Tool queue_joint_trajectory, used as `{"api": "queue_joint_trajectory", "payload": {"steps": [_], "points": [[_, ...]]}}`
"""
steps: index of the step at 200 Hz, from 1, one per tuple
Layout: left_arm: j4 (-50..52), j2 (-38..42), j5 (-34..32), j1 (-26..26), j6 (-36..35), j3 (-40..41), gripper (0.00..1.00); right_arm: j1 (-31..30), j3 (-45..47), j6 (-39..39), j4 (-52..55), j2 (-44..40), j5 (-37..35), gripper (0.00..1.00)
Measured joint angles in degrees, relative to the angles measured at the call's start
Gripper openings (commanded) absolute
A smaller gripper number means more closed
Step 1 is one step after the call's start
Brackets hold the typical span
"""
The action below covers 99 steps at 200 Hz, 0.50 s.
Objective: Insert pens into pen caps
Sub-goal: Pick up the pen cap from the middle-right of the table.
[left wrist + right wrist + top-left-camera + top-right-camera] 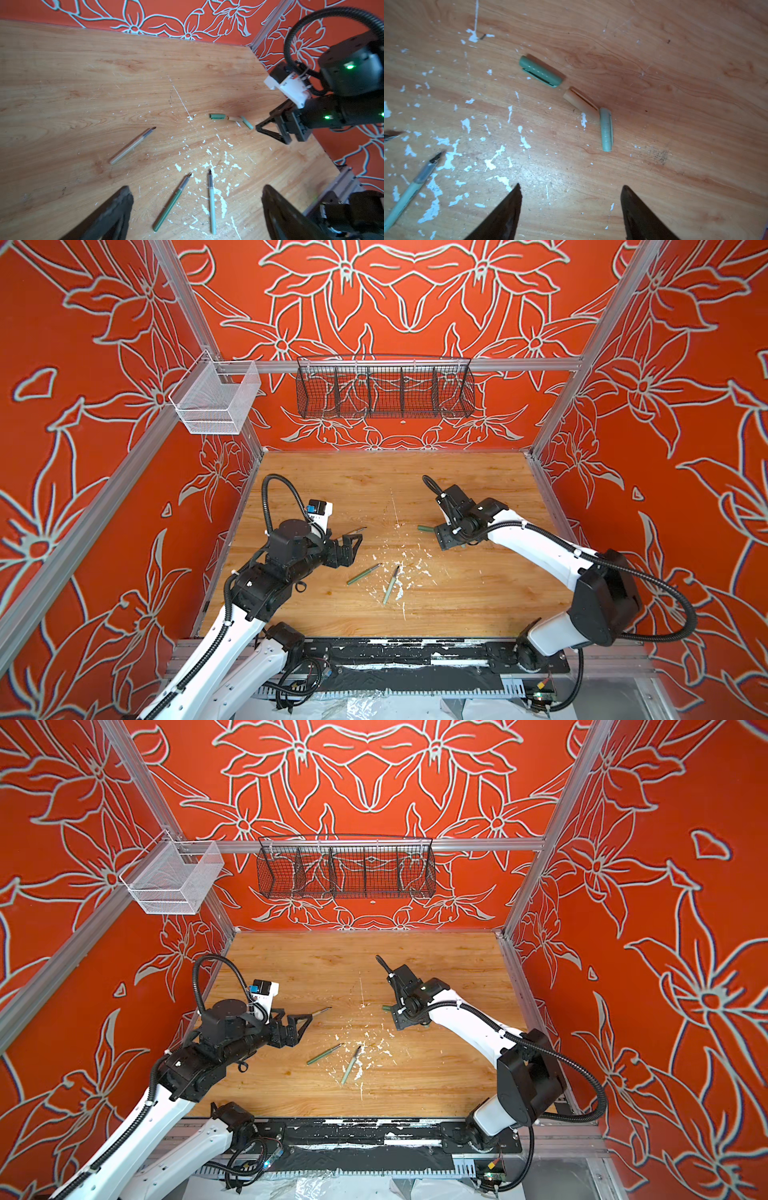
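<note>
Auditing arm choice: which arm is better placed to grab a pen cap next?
Right. The right gripper, fingers open and empty, hovers right by the pen caps; the left gripper, also open, faces the pens instead.

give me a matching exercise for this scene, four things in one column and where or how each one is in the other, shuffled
Things:
1. tan pen
2. tan cap
3. pale mint pen
4. right gripper

Places or states:
A. open and holding nothing
B. lying among white paint flecks
C. between the dark green cap and the mint cap
D. lying on its own, away from the flecks

Pairs: 1-D, 2-C, 3-B, 4-A
</note>
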State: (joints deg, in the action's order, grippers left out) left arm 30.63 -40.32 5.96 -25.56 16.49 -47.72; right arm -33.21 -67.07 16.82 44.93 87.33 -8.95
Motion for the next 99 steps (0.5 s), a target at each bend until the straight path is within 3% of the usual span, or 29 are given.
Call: {"api": "queue_joint_trajectory", "payload": {"steps": [40, 79, 99], "points": [[1.2, 1.8, -4.4, -3.8, 1.4, 2.3, 0.97, 5.1, 0.4, -2.1, -0.4, 2.4, -0.7, 0.57], [3.0, -6.1, -8.7, -7.7, 1.3, 0.0, 0.97, 7.2, 0.3, -6.3, -1.2, 3.6, -0.3, 0.45], [2.0, -5.9, -10.3, -10.5, 1.1, 1.0, 0.97, 7.2, -0.5, -8.0, -1.1, 6.4, 0.1, 0.41]]}}
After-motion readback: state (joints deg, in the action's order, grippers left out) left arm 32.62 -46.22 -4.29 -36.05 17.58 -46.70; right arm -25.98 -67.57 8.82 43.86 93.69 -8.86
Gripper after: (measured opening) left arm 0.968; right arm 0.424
